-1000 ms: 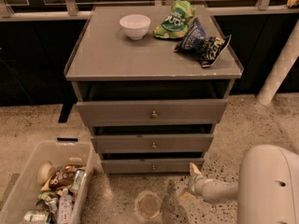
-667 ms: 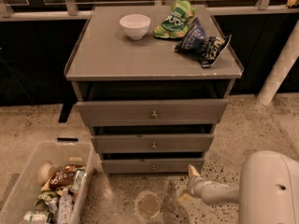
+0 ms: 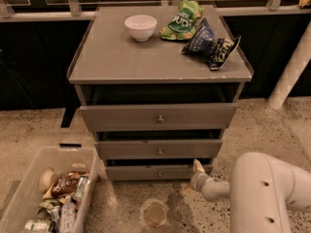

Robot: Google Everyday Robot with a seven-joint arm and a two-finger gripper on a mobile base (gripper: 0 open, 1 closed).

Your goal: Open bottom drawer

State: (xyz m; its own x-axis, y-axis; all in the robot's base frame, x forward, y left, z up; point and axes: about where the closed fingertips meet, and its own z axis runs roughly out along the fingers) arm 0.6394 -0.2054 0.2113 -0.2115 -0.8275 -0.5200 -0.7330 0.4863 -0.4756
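The grey cabinet has three drawer fronts. The bottom drawer (image 3: 155,172) is the lowest and narrowest, with a small round metal knob (image 3: 159,174) at its centre; its front stands slightly out, with a dark gap above it. My gripper (image 3: 198,168) is low at the right end of the bottom drawer front, at the end of the white arm (image 3: 262,188) coming from the lower right. It sits close to the drawer's right edge, to the right of the knob.
On the cabinet top stand a white bowl (image 3: 141,27), a green chip bag (image 3: 182,19) and a dark blue chip bag (image 3: 211,42). A clear bin (image 3: 48,193) of snacks and cans stands on the floor at lower left. A white post (image 3: 291,67) rises at right.
My gripper has edged slightly down and toward the right end of the bottom drawer front. The drawers look unchanged.
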